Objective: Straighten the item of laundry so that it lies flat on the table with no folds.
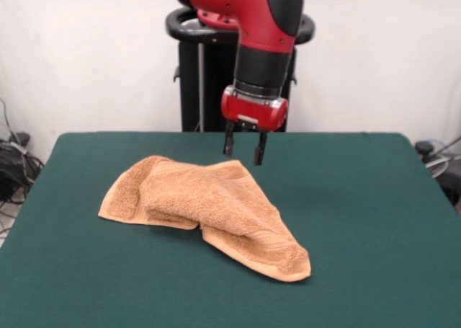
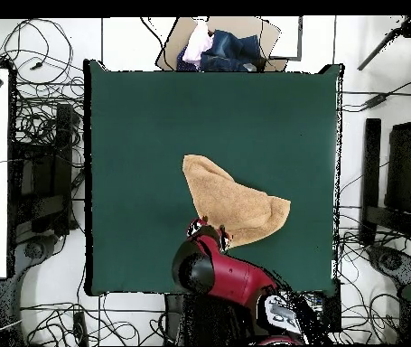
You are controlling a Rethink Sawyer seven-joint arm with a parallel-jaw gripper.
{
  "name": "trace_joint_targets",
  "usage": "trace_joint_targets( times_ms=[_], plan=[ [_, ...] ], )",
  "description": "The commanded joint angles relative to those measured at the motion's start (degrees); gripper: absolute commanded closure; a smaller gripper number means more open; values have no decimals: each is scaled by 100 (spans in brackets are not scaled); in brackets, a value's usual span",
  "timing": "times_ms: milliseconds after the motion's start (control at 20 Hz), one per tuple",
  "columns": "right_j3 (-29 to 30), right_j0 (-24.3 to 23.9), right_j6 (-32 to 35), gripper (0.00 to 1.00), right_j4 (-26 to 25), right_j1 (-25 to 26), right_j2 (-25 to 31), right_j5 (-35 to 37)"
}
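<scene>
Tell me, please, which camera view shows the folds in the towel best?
The front view: the towel shows a doubled-over layer and a raised ridge there. The overhead view gives its outline and only some of its folds on the table, near the gripper.

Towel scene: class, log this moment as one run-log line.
towel: crumpled, folded | claw: open, empty, above towel's far edge | table: green | status: not flat
</scene>
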Motion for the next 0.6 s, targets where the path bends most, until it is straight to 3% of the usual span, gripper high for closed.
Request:
trace_joint_targets(
  times_ms=[50, 600],
  plan=[
    [-731, 208, 755, 0, 51, 336, 320, -187],
    [-540, -12, 748, 0, -273, 417, 309, -250]
  ],
)
